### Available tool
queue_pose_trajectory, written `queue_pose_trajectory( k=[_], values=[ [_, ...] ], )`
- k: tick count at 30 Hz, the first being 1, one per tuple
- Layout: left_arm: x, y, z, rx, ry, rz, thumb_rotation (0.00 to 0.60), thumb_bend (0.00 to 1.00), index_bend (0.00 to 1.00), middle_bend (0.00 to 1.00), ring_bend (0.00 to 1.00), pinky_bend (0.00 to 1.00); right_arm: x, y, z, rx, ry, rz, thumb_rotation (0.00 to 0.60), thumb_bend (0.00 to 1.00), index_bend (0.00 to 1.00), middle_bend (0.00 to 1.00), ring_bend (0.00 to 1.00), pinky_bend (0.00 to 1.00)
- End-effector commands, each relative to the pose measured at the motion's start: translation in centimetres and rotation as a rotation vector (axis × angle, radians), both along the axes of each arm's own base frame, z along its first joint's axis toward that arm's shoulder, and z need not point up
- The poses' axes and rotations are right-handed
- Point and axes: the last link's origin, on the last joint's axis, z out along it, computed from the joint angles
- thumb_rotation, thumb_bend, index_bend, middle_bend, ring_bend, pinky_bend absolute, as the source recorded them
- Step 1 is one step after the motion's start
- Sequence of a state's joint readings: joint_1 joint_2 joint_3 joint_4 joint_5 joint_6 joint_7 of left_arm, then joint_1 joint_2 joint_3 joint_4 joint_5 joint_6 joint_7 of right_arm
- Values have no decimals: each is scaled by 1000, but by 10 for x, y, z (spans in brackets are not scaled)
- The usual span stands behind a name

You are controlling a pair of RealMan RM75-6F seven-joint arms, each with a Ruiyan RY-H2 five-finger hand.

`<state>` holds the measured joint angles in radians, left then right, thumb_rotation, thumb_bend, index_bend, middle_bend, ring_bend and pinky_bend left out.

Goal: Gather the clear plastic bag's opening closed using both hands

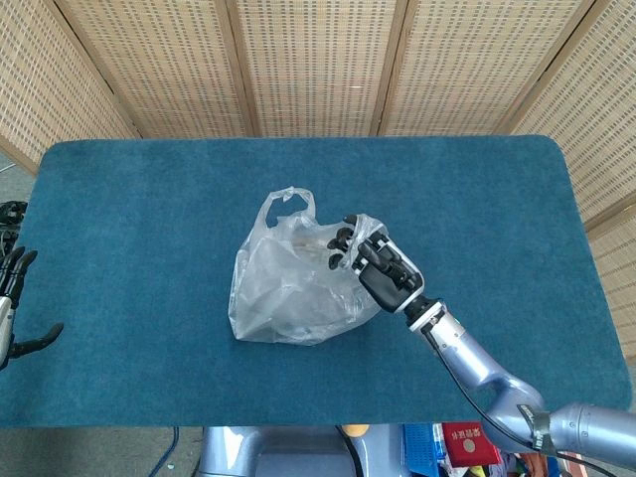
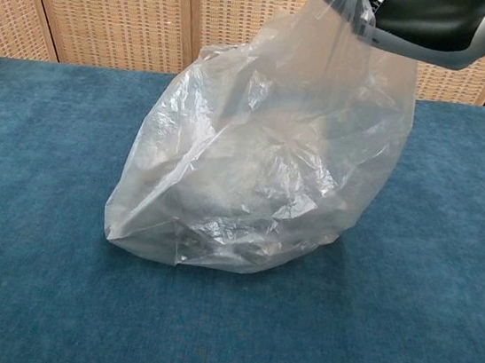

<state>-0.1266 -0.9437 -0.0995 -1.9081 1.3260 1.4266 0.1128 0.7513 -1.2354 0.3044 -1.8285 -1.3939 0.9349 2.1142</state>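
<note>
Legible text: gold characters on the red booklet.

Plastic bag (image 1: 288, 283) is showing clear w/ whitish crinkle glare, grey-dark patch low inside. Right hand (image 1: 383, 266) is showing black w/ white/silver accents; its arm (image 1: 477, 363) is looking pale blue-silver metallic. Left hand (image 1: 12, 308) is showing black. Table cloth (image 1: 129, 219) is reading deep teal-blue, plain nap. Screen panels (image 1: 318, 60) behind are showing tan woven wicker in light wood frames.
</note>
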Motion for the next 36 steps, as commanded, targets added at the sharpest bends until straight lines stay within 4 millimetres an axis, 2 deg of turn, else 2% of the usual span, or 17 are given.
queue_pose_trajectory(
  k=[1, 9, 15, 25, 29, 36],
  values=[
    [0, 0, -1, -2, 3, -1, 600, 239, 0, 0, 0, 0, -9, -2, 8, 12, 82, 61, 600, 335, 489, 620, 516, 564],
    [0, 6, -4, -7, 14, 6, 600, 240, 0, 0, 0, 0, -25, -4, 20, 14, 310, 261, 600, 342, 525, 645, 543, 588],
    [5, 26, -3, 12, 18, -31, 600, 239, 0, 0, 0, 0, -39, -7, 44, -15, 474, 442, 600, 342, 526, 645, 544, 588],
    [36, 91, -4, 29, 102, -272, 600, 251, 0, 0, 0, 0, -52, -9, 68, -22, 544, 534, 600, 342, 534, 649, 551, 593],
    [51, 114, -11, -21, 202, -339, 600, 254, 0, 0, 0, 0, -55, -10, 70, -23, 567, 548, 600, 342, 533, 648, 550, 592],
    [89, 159, -32, -33, 318, -533, 600, 294, 0, 0, 0, 0, -61, -6, 76, -24, 606, 597, 600, 343, 534, 648, 550, 593]
  ],
)
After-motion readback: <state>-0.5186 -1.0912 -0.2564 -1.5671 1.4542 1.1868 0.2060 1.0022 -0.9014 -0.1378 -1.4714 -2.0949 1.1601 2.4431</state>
